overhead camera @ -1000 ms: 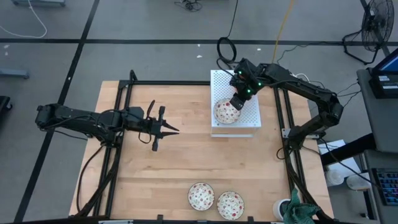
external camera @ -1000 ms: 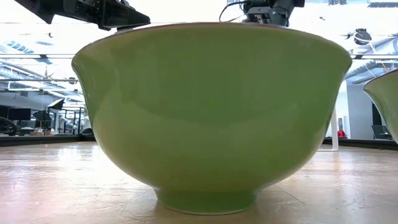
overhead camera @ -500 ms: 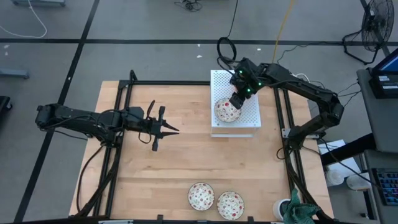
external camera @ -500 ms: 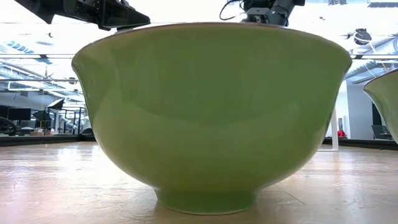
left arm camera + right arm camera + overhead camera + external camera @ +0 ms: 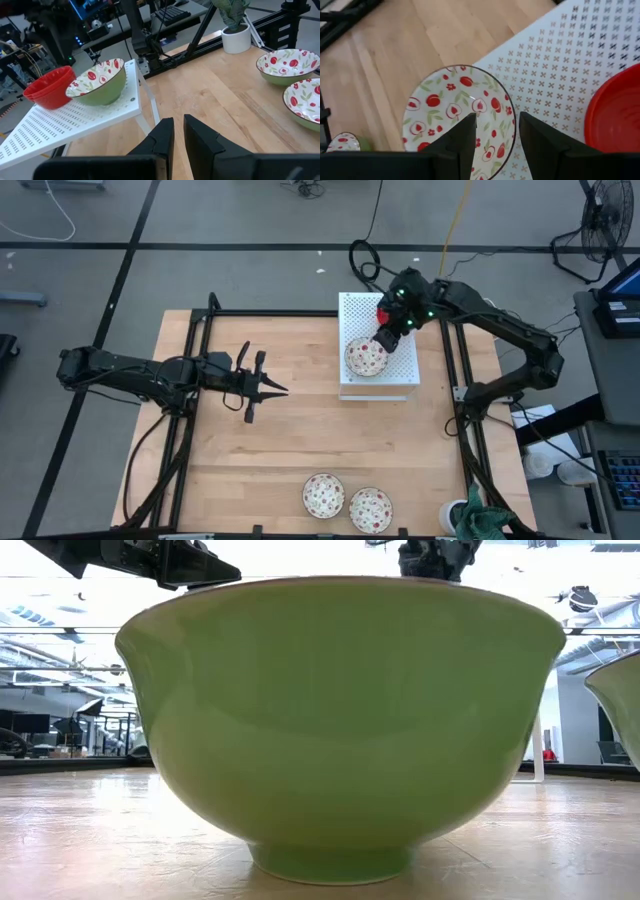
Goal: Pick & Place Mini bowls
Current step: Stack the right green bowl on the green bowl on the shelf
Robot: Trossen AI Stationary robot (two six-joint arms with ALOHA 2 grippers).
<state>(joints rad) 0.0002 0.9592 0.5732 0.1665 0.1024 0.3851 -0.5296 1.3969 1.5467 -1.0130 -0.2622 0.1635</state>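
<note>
A white mini bowl with red floral speckles (image 5: 366,358) stands upright on the white perforated board (image 5: 400,375) at the far right. Beside it on the board is a red mini bowl (image 5: 615,115), partly under the arm in the high view. My right gripper (image 5: 496,142) hangs open just above the speckled bowl's (image 5: 457,115) rim, touching nothing. Two more speckled bowls (image 5: 323,494) (image 5: 371,509) rest on the table at its near edge. My left gripper (image 5: 280,390) waits slightly open over the table's left middle.
One near bowl's green outer wall (image 5: 340,720) fills the low view. A potted plant (image 5: 235,37) stands at the near right corner. A black frame (image 5: 200,380) runs along the table's sides. Bare wood (image 5: 300,440) lies between the board and the near bowls.
My right gripper has risen a little, still over the rim of the speckled bowl on the board. The bowl stays upright where it was.
</note>
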